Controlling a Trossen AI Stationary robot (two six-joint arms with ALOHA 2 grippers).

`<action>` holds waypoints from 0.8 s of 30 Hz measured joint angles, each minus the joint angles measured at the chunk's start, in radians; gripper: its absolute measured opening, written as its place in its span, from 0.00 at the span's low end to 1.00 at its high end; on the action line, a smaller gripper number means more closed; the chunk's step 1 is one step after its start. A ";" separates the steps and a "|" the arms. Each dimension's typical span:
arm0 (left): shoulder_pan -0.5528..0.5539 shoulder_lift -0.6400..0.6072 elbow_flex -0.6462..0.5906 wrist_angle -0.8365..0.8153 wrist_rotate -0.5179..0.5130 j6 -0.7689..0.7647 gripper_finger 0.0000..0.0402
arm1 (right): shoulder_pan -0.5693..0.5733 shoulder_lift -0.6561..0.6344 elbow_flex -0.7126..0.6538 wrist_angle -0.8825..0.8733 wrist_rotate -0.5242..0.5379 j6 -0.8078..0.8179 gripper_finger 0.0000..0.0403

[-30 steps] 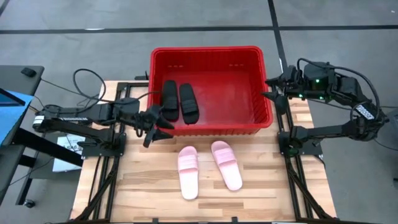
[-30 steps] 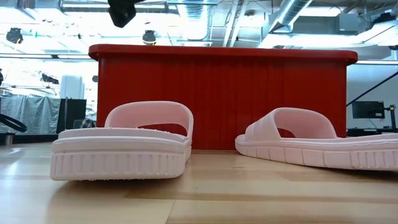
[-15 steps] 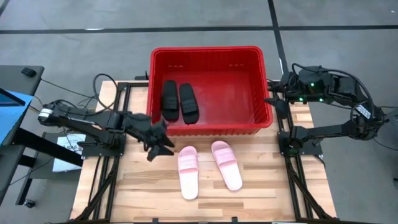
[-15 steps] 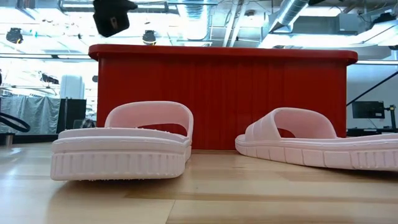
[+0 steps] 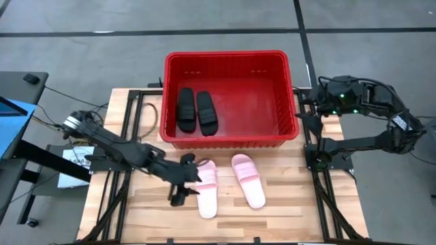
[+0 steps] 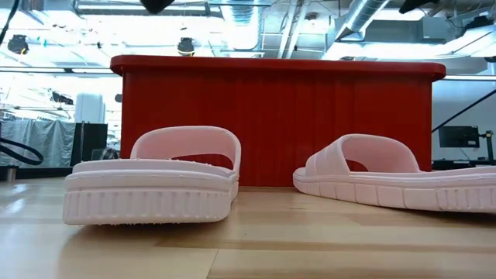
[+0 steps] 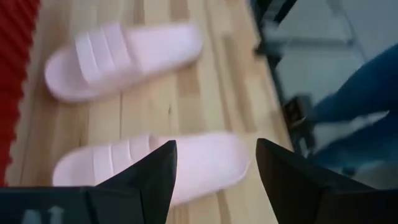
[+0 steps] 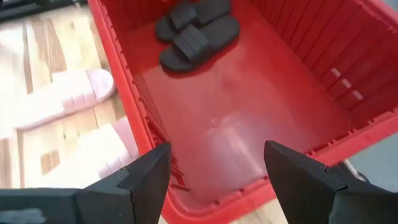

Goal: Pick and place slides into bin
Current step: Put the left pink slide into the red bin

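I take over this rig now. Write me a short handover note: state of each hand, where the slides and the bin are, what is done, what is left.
Left hand: open, empty, well above the table at the left side of the left pink slide.
Right hand: open, empty, waiting beside the right rim of the red bin.
Bin: at the far middle of the table.
Done: both black slides lie side by side on the bin floor, toward its left wall.
Left: two pink slides are on the table in front of the bin, the left one and the right pink slide. The left one looks like the next pick.
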 joint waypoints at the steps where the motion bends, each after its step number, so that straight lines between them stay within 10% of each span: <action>1: -0.005 0.036 0.038 -0.050 0.000 -0.010 0.52 | 0.000 -0.004 0.000 -0.006 0.000 -0.007 0.62; 8: -0.017 0.272 0.311 -0.317 0.033 -0.063 0.52 | 0.020 -0.032 0.000 -0.020 -0.031 -0.042 0.62; 13: -0.018 0.389 0.444 -0.393 0.069 -0.061 0.52 | 0.053 -0.052 0.000 -0.025 -0.272 -0.093 0.62; 24: -0.019 0.453 0.480 -0.425 0.042 -0.193 0.52 | 0.164 -0.057 0.000 -0.042 -0.394 -0.138 0.62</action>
